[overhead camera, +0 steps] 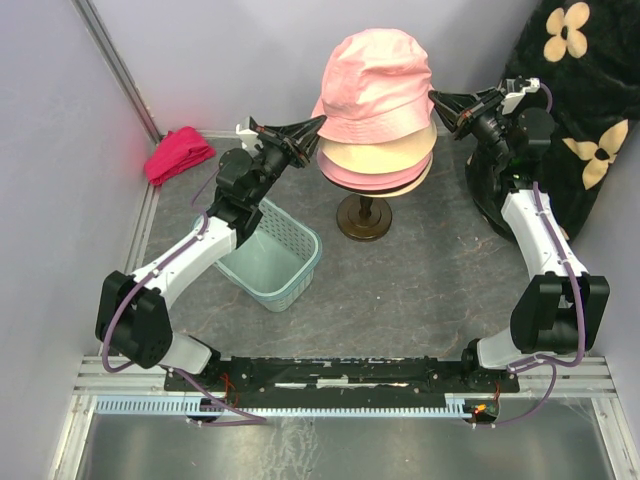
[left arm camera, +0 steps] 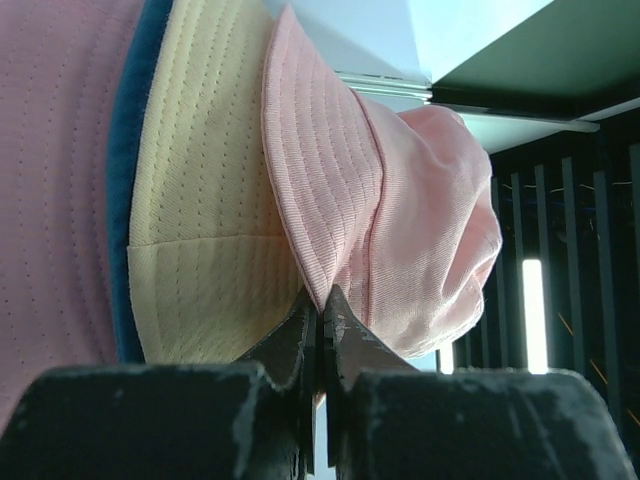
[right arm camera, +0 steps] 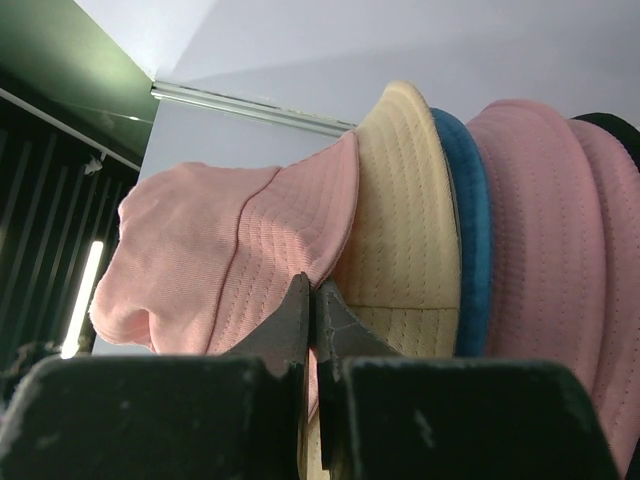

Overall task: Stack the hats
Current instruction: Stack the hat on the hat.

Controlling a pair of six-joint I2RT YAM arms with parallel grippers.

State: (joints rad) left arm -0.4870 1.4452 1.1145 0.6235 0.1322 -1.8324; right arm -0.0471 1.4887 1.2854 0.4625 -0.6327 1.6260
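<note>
Hats piled on a dark stand [overhead camera: 364,217] at the back middle of the grey surface [overhead camera: 420,290]: top pink bucket hat [overhead camera: 375,80] uppermost with crown up, beige bucket hat [overhead camera: 390,152] under it, lower pink hat [overhead camera: 365,178] beneath that. From the wrist cameras, a blue hat [left arm camera: 128,150] sandwiched between the beige and the lower pink. Left arm reaching up from its base at the near left, elbow low, forearm slanting over the pale green mesh basket [overhead camera: 275,255], wrist levelled, left claw [overhead camera: 318,124] pointing rightward at the stack. Left claw clenched on the brim of the top pink bucket hat at its left side, fingertips [left arm camera: 300,330] pressed together, stitched brim edge caught at their very tips. Right arm climbing along the right side, white forearm steep, wrist bent inward, right claw [overhead camera: 436,98] pointing leftward. Right claw likewise clenched on the same brim at the opposite side, fabric nipped between closed fingertips [right arm camera: 290,320]. Top pink bucket hat held from both sides, brim lying against the beige one. Magenta-red cloth bundle [overhead camera: 178,155] at the far left edge, well apart; black cloth with cream flowers [overhead camera: 585,100] behind the right arm.
</note>
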